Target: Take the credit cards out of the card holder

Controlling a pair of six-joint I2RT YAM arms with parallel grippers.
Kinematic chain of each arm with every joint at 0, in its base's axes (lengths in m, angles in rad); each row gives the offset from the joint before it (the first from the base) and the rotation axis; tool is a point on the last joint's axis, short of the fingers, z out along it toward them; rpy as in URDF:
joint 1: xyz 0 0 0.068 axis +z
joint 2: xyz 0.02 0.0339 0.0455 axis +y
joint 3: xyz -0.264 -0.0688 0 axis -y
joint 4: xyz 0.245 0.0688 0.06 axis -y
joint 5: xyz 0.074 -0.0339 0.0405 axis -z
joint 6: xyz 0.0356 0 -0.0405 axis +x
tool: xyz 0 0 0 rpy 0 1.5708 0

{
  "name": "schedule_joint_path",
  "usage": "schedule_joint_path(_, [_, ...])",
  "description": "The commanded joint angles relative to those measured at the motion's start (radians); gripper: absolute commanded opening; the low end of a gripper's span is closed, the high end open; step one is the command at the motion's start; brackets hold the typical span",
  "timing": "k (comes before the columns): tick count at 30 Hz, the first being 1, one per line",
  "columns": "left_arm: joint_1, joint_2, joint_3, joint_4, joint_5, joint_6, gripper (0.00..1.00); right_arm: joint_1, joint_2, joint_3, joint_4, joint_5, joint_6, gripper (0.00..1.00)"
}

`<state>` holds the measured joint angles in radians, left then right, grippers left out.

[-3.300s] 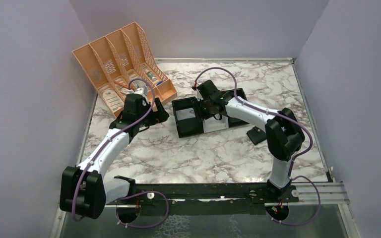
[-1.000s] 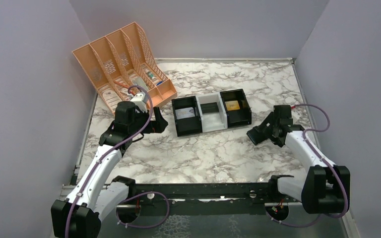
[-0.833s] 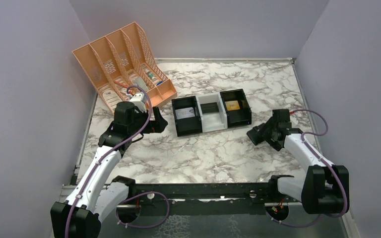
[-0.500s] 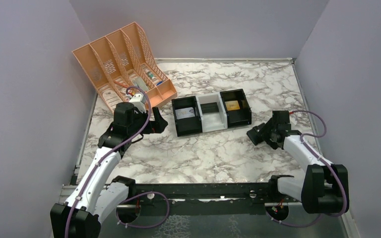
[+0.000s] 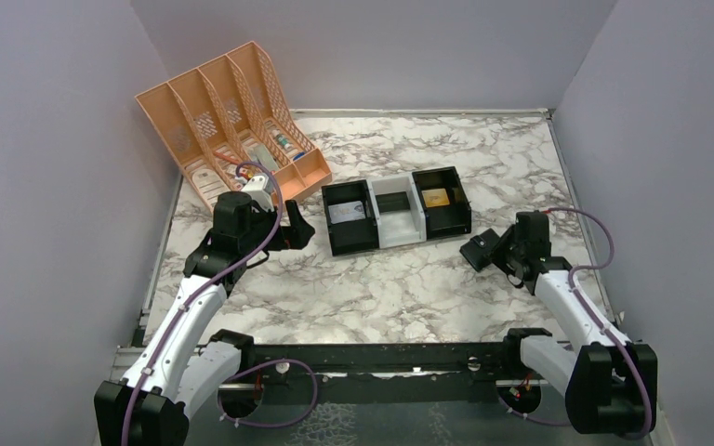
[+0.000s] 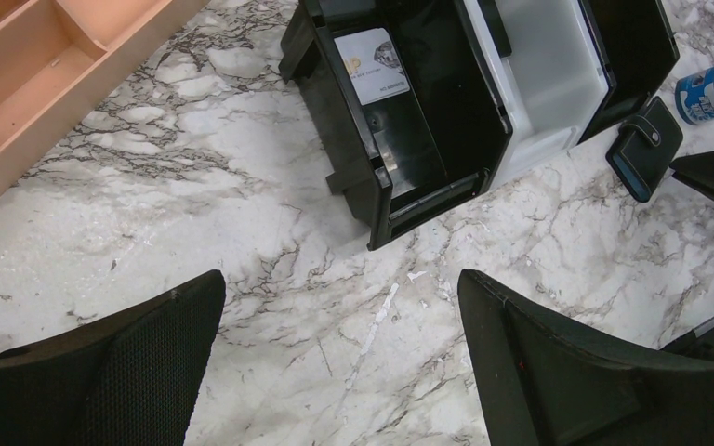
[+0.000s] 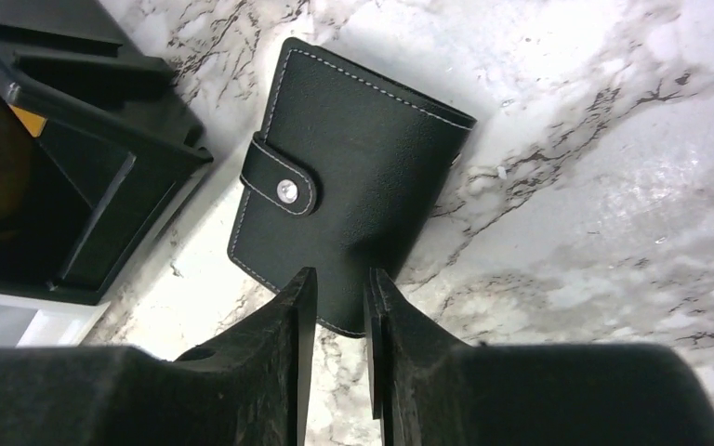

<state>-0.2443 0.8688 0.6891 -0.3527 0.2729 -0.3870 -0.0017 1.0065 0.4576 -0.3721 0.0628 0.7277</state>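
The card holder [image 5: 477, 250] is a black wallet, folded and snapped shut, flat on the marble right of the tray; it also shows in the right wrist view [image 7: 353, 186] and the left wrist view [image 6: 646, 147]. My right gripper [image 5: 500, 253] hovers at its near edge [image 7: 339, 279], jaws almost together with a narrow gap and nothing between them. A white card [image 5: 350, 213] lies in the tray's left compartment [image 6: 372, 65], a yellow card [image 5: 436, 197] in its right one. My left gripper [image 5: 293, 226] is wide open and empty [image 6: 339, 276] left of the tray.
The black-and-white three-compartment tray [image 5: 398, 230] stands mid-table. An orange file organiser [image 5: 232, 121] stands at the back left, close behind my left arm. Lilac walls close in on the left, back and right.
My right arm left the tray and came down to the wallet at the right. In the last second it drew slightly nearer. The left arm barely moved.
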Motion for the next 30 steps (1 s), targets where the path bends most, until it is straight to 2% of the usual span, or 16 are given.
schedule_joint_path(1, [-0.003, -0.016, -0.011, 0.017, 0.019, -0.003, 0.99, 0.002, -0.011, -0.001, 0.017, -0.047, -0.007, 0.28])
schedule_joint_path(5, [-0.001, -0.015, -0.011, 0.017, 0.015, -0.003, 0.99, 0.001, 0.033, 0.026, -0.002, -0.044, -0.014, 0.49])
schedule_joint_path(7, [-0.001, -0.017, -0.011, 0.016, 0.015, -0.003, 0.99, 0.002, 0.065, 0.027, 0.016, -0.051, -0.021, 0.52])
schedule_joint_path(10, [-0.001, -0.016, -0.013, 0.016, 0.013, -0.003, 0.99, 0.001, 0.130, 0.019, 0.055, -0.074, -0.027, 0.52])
schedule_joint_path(14, [-0.001, -0.013, -0.011, 0.012, 0.009, -0.003, 0.99, 0.001, 0.171, 0.003, 0.068, -0.087, -0.027, 0.37])
schedule_joint_path(16, [-0.001, -0.011, -0.011, 0.011, 0.008, -0.003, 0.99, 0.002, 0.130, -0.014, 0.066, -0.082, -0.021, 0.31])
schedule_joint_path(22, [-0.001, -0.010, -0.008, 0.008, -0.002, -0.003, 0.99, 0.002, -0.043, -0.066, 0.056, -0.184, -0.012, 0.01])
schedule_joint_path(27, [-0.001, -0.010, -0.008, 0.007, -0.001, -0.003, 0.99, 0.002, -0.099, -0.062, -0.017, -0.263, -0.015, 0.01])
schedule_joint_path(30, [-0.001, -0.013, -0.008, 0.006, -0.001, -0.003, 0.99, 0.002, -0.119, -0.054, -0.058, -0.361, -0.045, 0.01])
